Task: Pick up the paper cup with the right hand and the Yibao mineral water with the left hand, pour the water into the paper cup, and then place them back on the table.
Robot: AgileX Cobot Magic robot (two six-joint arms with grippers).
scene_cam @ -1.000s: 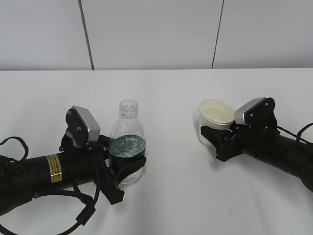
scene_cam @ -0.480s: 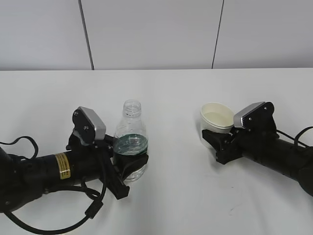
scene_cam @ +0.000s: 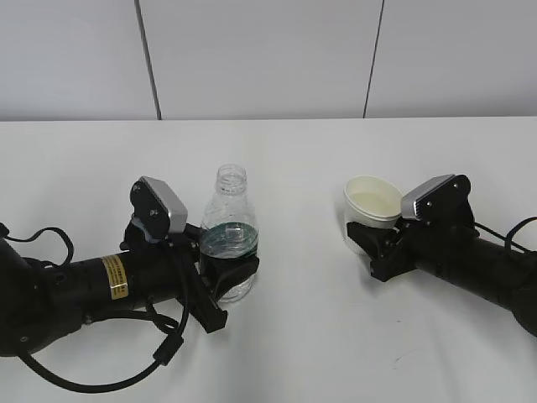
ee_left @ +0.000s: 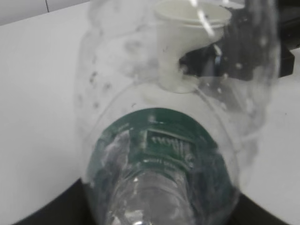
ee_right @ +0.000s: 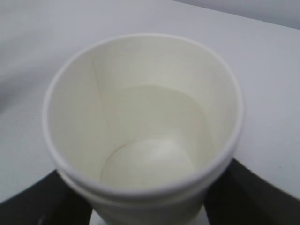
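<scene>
Bottle gripped on the left, cup gripped on the right, both upright over the white table (scene_cam: 294,151).

The left hand (scene_cam: 220,285) is clenched around the lower body of the Yibao mineral water (scene_cam: 228,235) (capless, green label band showing), left of the tabletop's middle and nearer its front edge. Well apart, toward the right edge, the right hand (scene_cam: 362,239) clasps the paper cup (scene_cam: 372,206) at its base; the right wrist view shows the cup tilted slightly, liquid pooled inside.
</scene>
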